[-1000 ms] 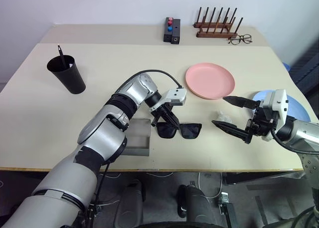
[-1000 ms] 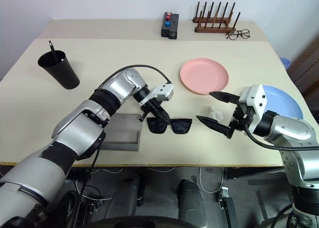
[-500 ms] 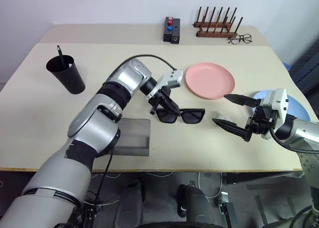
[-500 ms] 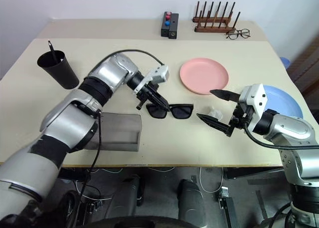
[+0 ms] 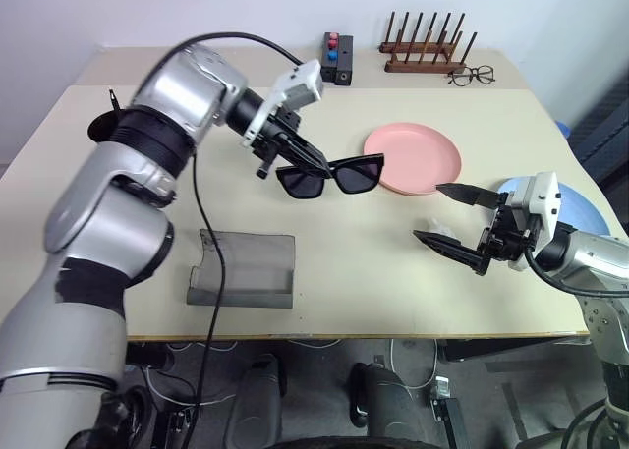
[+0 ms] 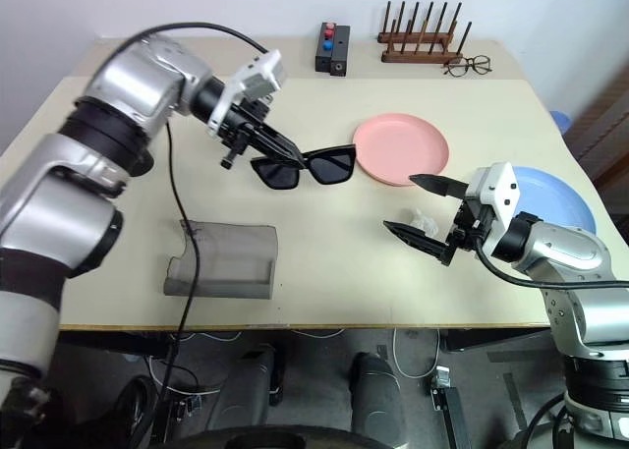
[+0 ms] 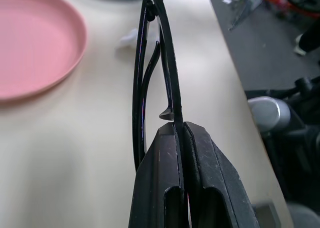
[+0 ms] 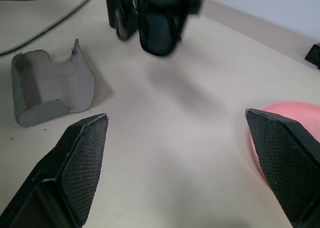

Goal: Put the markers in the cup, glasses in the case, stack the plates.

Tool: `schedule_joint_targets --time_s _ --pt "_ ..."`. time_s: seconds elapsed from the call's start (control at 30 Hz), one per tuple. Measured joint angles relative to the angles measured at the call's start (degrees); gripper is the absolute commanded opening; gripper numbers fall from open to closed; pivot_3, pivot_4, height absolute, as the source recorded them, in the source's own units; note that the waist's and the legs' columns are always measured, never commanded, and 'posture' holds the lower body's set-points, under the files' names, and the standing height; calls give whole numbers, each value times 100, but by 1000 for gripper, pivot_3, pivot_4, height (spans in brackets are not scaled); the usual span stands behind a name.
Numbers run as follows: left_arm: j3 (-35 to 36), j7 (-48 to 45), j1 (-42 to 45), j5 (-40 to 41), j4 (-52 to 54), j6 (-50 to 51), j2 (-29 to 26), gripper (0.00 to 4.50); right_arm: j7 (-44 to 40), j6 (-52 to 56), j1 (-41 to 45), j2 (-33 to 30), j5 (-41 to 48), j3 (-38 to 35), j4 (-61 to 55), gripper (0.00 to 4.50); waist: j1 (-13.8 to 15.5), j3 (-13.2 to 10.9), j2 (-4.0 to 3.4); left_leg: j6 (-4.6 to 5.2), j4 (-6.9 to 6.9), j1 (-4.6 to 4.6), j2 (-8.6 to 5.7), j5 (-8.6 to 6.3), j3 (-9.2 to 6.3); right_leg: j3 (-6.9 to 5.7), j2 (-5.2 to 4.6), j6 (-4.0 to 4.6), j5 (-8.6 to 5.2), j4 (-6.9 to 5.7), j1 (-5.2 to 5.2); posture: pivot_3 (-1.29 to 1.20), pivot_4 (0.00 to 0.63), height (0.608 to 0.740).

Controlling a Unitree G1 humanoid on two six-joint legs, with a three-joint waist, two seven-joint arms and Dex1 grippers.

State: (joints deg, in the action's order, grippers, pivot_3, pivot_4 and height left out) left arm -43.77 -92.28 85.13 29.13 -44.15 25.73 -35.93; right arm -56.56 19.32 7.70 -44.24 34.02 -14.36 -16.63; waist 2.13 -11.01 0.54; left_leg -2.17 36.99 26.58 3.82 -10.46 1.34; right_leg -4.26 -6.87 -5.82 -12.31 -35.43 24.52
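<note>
The glasses (image 5: 330, 177) hung in the air above the table (image 5: 373, 272), pinched at the bridge between their lenses by the left gripper (image 5: 295, 154), whose fingers were pressed together on the frame. The lenses faced the near edge, and the frame reached right toward the pink plate (image 5: 418, 159) without touching it. Far left, the black cup (image 5: 103, 128) stood mostly behind the left arm, a dark marker tip (image 5: 114, 97) rising from it. Near left lay the grey case (image 5: 243, 269), flap open, well below and left of the glasses. The left wrist view showed the glasses (image 7: 152, 63) edge-on with folded temples between the closed fingers (image 7: 165, 188), which the head views did not reveal. The right wrist view caught the case's (image 8: 50, 86) upright flap. The left arm was raised high, elbow out, gripper angled down to the right. The right gripper (image 5: 457, 223) hovered near right, fingers spread wide and empty, beside the blue plate (image 5: 580, 213).
</note>
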Motion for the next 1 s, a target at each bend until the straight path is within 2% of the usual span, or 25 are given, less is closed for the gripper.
schedule_joint_targets --time_s 0.2,0.43,0.63,0.77,1.0 --pt "-411 -3 18 701 1013 365 -1040 52 -16 -1 121 14 -5 49 42 4500 3 -2 -2 0 0 1 0 0 0 3 0 0 0 -1 3 0 150 740" --pt "-569 -2 133 1112 1348 536 -1853 52 -47 -2 264 41 -11 126 125 4500 5 -3 -3 -1 -1 2 0 0 1 3 0 -4 -3 -1 4 0 150 740" --pt "-1054 -1 67 1581 2086 682 -2674 52 -127 6 309 42 9 162 160 4500 7 -5 -6 -1 -2 2 0 0 3 7 0 -4 -3 -1 6 0 150 740" --pt "-1354 -2 -156 1771 2570 751 -3225 52 -205 90 311 75 333 92 77 4500 3 -6 -11 -1 -3 -1 0 0 5 13 0 -5 -4 -2 6 0 150 740" --pt "-1343 0 -940 1975 2940 924 -3636 52 -256 102 220 275 688 54 -457 4500 14 -7 -11 -1 -1 -2 0 0 6 14 0 -6 -4 -7 5 0 150 740"
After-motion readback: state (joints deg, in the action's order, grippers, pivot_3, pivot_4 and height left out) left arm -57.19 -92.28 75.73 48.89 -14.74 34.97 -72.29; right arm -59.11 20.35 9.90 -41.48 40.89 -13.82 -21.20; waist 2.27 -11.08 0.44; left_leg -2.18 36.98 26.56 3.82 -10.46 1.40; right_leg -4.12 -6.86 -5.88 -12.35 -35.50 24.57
